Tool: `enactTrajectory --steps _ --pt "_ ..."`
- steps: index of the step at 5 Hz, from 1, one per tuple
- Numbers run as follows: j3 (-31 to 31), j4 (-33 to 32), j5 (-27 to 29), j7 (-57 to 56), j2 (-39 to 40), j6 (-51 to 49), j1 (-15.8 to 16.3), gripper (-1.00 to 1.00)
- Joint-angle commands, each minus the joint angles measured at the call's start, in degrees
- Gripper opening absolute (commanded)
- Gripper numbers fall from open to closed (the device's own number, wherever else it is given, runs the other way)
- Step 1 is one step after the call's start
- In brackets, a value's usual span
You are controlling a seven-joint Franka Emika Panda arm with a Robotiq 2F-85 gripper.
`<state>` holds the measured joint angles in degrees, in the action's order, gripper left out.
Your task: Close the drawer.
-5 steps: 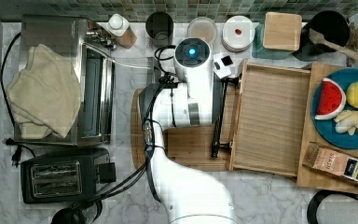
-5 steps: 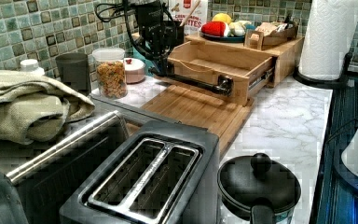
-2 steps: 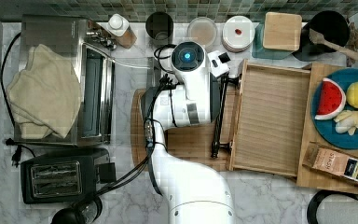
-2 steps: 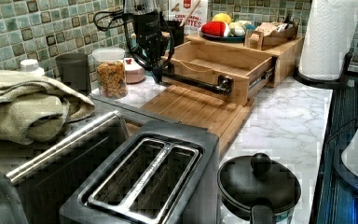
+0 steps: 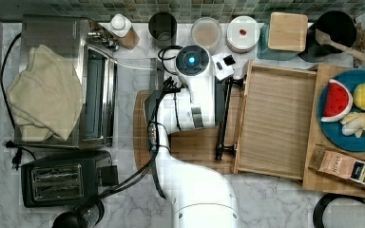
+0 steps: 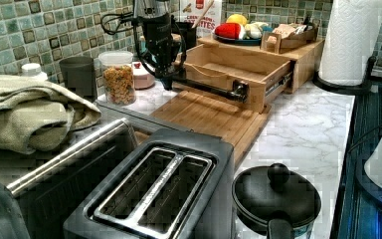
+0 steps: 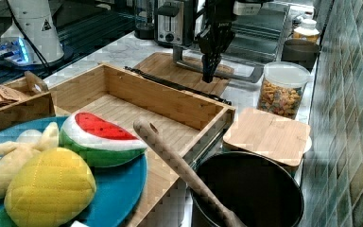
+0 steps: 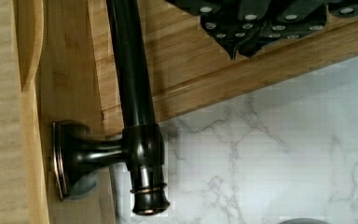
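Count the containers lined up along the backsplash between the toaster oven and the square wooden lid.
4: a white-capped bottle by the oven, a dark cup, a clear snack jar, and a white-lidded dish beside the wooden lid.

I see a pale wood drawer (image 5: 275,123) with a black handle (image 5: 223,118), a white grey-veined marble surface (image 5: 266,199), and a blue plate (image 5: 356,140).

A kitchen: marble counter (image 6: 303,129) (green tile behind), toaster (image 6: 154,189), paper towel roll (image 6: 350,40) and lidded pot (image 6: 276,194).
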<state>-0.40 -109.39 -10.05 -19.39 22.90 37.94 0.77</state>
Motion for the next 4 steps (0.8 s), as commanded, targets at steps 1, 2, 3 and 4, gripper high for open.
enactTrajectory --steps 1,2,3,4 --pt "-2.46 -7.41 -5.78 2.07 -3.44 2.84 -2.33 -1.00" --pt "-4.38 -9.01 -7.23 -0.83 -4.75 3.00 -1.86 -1.00" --pt "-6.82 -13.14 -15.02 1.76 -7.22 7.40 -1.28 -1.00" --pt "-7.03 -14.83 -14.67 -1.55 -8.03 10.25 -3.73 -1.00"
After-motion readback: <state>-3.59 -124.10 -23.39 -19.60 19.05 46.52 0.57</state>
